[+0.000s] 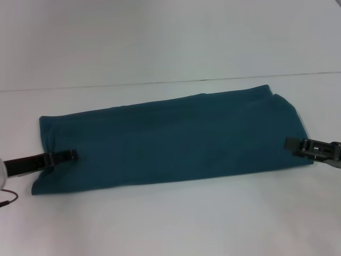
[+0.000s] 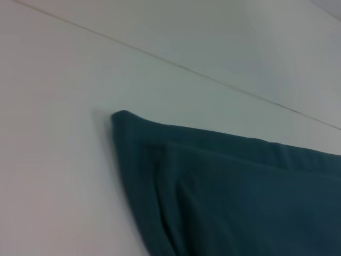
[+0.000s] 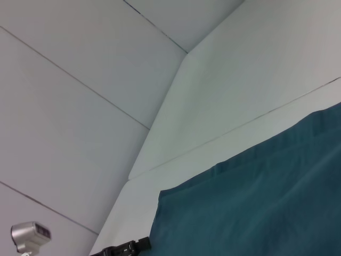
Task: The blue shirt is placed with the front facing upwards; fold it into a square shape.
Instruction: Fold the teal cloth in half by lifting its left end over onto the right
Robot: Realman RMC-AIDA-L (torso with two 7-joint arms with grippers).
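White table [image 1: 170, 224] holds the blue shirt [image 1: 170, 138] folded long; left pincer [image 1: 69, 155] and right pincer [image 1: 293, 144] grip unclear.

My left tool [image 1: 68, 155] is slim and black with small metal fittings, on a black link behind a white housing; a thin dark-red cable trails beside it; my right tool [image 1: 292, 144] is black, blocky, with pale slots.

a white table [image 1: 170, 224] fills the near scene. a white wall [image 1: 170, 37] rises behind its far edge, crossed by thin panel seams. 1 thin dark cable [image 1: 7, 201] loops at the near left.
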